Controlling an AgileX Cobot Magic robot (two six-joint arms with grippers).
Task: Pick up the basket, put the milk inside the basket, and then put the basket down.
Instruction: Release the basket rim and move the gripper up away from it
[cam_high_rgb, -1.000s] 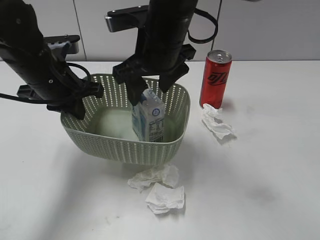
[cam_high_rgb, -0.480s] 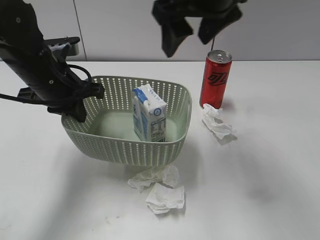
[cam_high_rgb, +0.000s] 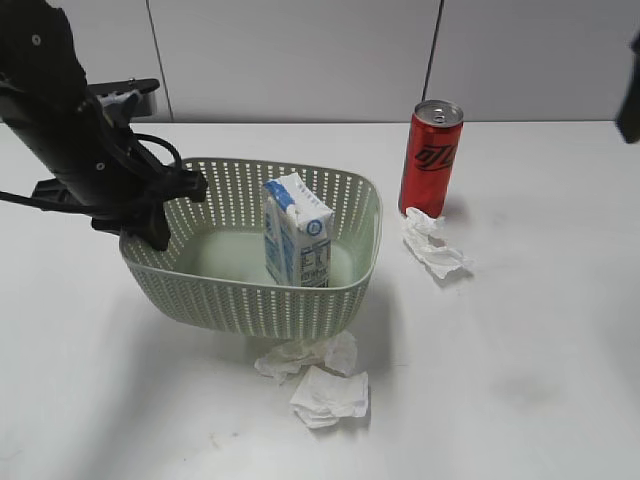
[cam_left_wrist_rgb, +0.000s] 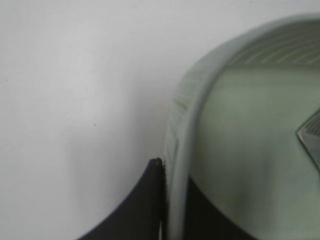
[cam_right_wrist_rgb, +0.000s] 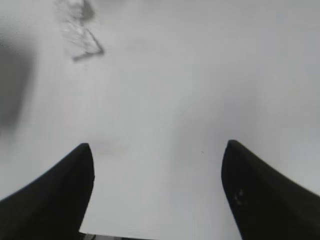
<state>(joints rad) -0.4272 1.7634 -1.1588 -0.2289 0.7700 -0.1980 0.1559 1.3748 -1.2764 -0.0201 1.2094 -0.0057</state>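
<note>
The right tool (cam_right_wrist_rgb: 157, 190), its jaws wide apart, had swung clear after leaving the milk (cam_high_rgb: 297, 232) upright in the basket (cam_high_rgb: 300, 305), whose left rim the left tool (cam_high_rgb: 160, 215) still clamped, and the basket already rested on the bench (cam_high_rgb: 520, 350).

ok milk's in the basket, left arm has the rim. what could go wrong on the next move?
1. The milk stands upright and unsupported in the basket; a jolt or tilt could tip it.
2. The left gripper holds only the left rim, so the basket may swing or slip.
3. Crumpled tissues lie by the front wall; sliding onto them would leave the basket uneven.
</note>
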